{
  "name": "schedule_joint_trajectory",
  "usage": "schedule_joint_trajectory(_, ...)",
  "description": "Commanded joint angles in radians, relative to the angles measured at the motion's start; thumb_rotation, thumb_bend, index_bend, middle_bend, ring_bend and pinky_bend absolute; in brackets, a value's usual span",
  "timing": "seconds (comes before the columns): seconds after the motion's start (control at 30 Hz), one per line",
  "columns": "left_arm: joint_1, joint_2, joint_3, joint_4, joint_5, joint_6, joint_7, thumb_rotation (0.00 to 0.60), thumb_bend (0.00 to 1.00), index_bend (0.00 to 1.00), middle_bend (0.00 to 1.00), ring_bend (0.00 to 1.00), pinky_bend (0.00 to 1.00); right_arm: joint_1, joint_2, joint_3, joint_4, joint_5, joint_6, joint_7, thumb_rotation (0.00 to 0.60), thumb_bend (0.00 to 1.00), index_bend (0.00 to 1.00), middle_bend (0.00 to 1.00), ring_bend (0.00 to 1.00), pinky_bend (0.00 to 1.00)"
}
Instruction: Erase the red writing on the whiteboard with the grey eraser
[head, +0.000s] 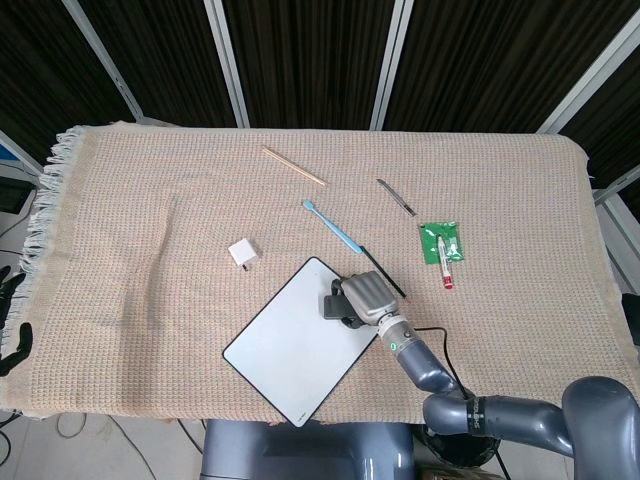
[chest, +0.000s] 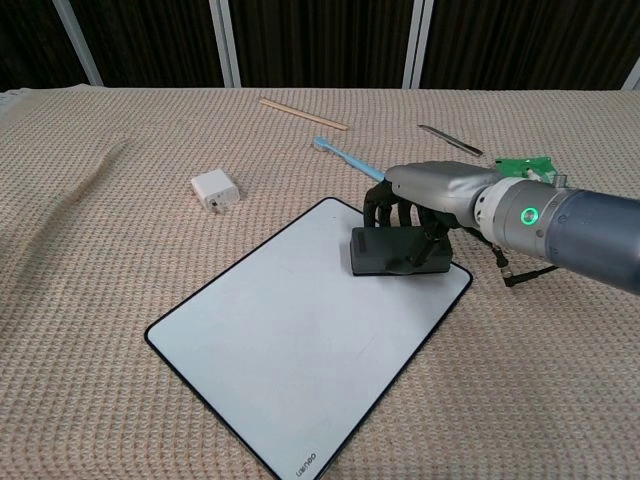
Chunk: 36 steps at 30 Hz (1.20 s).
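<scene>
The whiteboard (head: 290, 350) (chest: 290, 340) lies tilted near the table's front edge; its surface looks plain white, with no red writing visible. My right hand (head: 368, 297) (chest: 425, 205) grips the grey eraser (head: 333, 305) (chest: 385, 250) and presses it on the board's far right corner. My left hand (head: 10, 320) shows only as dark fingers at the far left edge of the head view, off the table; whether its fingers are apart is unclear.
On the woven cloth lie a white charger block (head: 243, 254) (chest: 214, 189), a blue toothbrush (head: 330, 227), a wooden stick (head: 293, 166), a black pen (head: 384, 272), a metal tool (head: 396, 197) and a green packet with a red marker (head: 441, 246) (chest: 540, 180).
</scene>
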Motion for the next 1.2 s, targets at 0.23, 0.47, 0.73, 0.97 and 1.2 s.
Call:
schedule_joint_trajectory(0.23, 0.000, 0.000, -0.001, 0.002, -0.003, -0.001, -0.001, 0.600, 0.53, 0.09, 0.01, 0.00, 0.00, -0.046, 0.026, -0.066, -0.071, -0.064, 0.037, 0.016, 0.600, 0.41, 0.51, 0.50, 0.46, 0.52)
schedule_joint_trajectory(0.47, 0.000, 0.003, -0.002, 0.002, -0.001, 0.001, -0.004, 0.600, 0.53, 0.09, 0.01, 0.00, 0.00, -0.072, 0.098, -0.102, -0.145, -0.106, 0.071, -0.003, 0.600, 0.41, 0.51, 0.50, 0.46, 0.52)
schedule_joint_trajectory(0.73, 0.000, 0.002, 0.001, 0.002, 0.004, 0.002, -0.002, 0.600, 0.53, 0.09, 0.01, 0.00, 0.00, -0.118, 0.220, -0.099, -0.197, -0.104, 0.109, 0.047, 0.600, 0.41, 0.51, 0.50, 0.46, 0.52)
schedule_joint_trajectory(0.97, 0.000, -0.002, 0.001, 0.001, 0.005, 0.004, 0.006, 0.600, 0.53, 0.09, 0.01, 0.00, 0.00, -0.155, 0.290, -0.102, -0.154, -0.109, 0.091, 0.134, 0.600, 0.41, 0.51, 0.50, 0.46, 0.52)
schedule_joint_trajectory(1.2, 0.003, -0.010, 0.003, 0.000, 0.008, 0.011, 0.019, 0.600, 0.53, 0.09, 0.01, 0.00, 0.00, -0.175, 0.310, -0.116, -0.072, -0.150, 0.031, 0.234, 0.600, 0.38, 0.51, 0.49, 0.46, 0.52)
